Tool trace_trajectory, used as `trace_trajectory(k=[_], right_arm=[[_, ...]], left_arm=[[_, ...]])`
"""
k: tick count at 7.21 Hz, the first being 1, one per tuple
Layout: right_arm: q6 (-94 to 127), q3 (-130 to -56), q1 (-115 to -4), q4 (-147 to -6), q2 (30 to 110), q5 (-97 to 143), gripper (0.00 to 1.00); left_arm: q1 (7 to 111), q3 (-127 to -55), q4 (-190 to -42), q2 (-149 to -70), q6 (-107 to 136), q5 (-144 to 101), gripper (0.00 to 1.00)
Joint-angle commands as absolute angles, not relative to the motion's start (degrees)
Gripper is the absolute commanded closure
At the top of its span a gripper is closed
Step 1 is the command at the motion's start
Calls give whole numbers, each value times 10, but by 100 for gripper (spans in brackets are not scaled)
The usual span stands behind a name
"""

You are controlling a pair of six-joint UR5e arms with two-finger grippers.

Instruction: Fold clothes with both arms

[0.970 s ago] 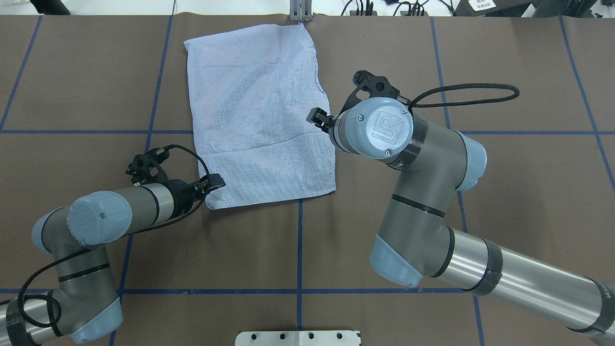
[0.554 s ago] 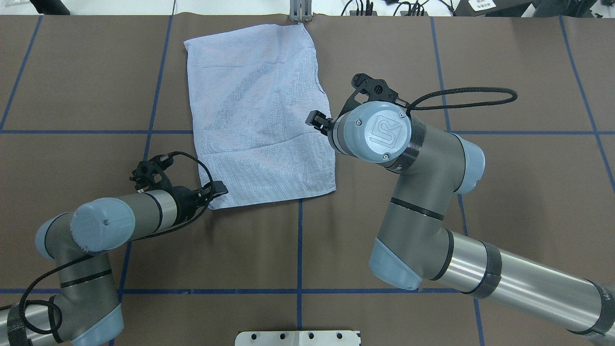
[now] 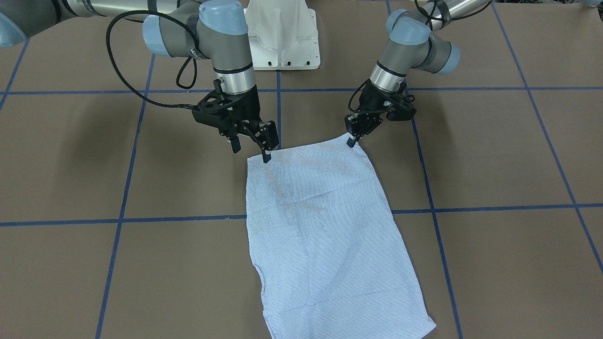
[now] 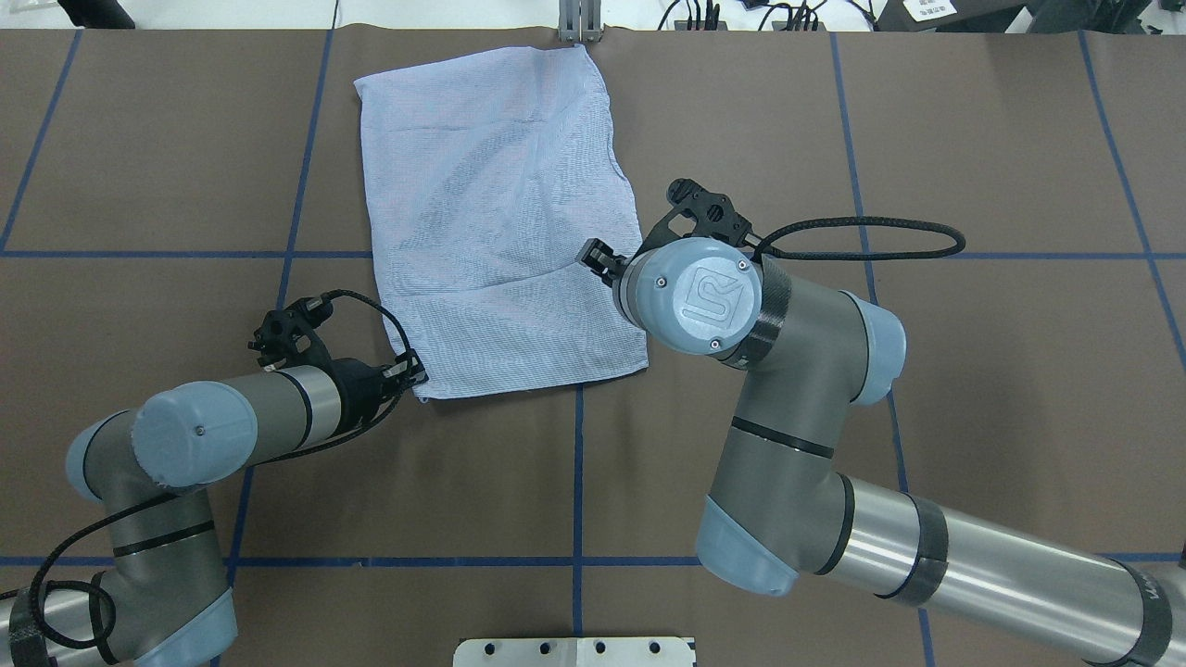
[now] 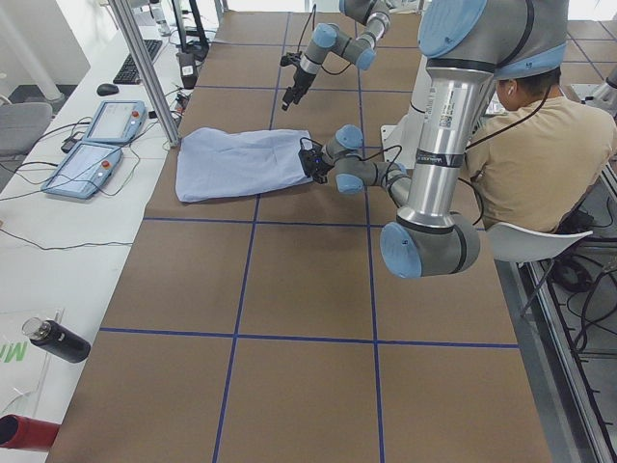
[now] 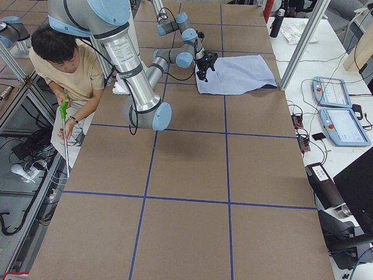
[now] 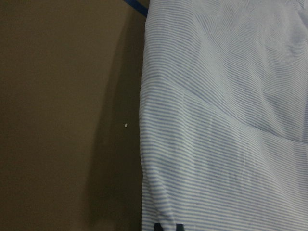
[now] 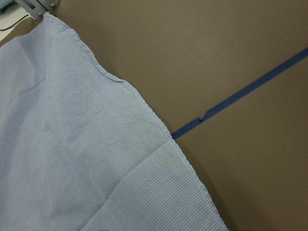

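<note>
The thin blue-and-white striped shirt [image 4: 500,213] lies folded flat on the brown surface [image 4: 973,371], with a few soft wrinkles. The left tool [image 3: 351,140] pinches one corner by the robot. The right tool [image 3: 251,154] is spread wide at the other.

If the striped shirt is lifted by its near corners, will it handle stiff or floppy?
Likely floppy: the shirt lies flat with soft creases, so it should sag between grip points. Probably light: the cloth looks thin. Pushed, it would likely bunch rather than slide on the matte table.
</note>
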State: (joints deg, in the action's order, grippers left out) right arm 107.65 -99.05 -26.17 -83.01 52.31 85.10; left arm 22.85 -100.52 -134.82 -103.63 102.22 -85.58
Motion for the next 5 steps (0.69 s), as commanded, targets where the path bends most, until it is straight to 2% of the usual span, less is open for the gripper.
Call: trace_trajectory(k=[1,2,5], right_arm=[[1174,-972,-234,-831,519,849,22],[1219,-949,-232,-831,510,848,35],[1241,-891,-227,-815,480,840,40]], left_arm=[[229,-1006,-1348,-1036,1023,-851,100],[229,-1006,-1348,-1036,1023,-850,100],[229,-1007,-1348,-1036,1023,-847,100]])
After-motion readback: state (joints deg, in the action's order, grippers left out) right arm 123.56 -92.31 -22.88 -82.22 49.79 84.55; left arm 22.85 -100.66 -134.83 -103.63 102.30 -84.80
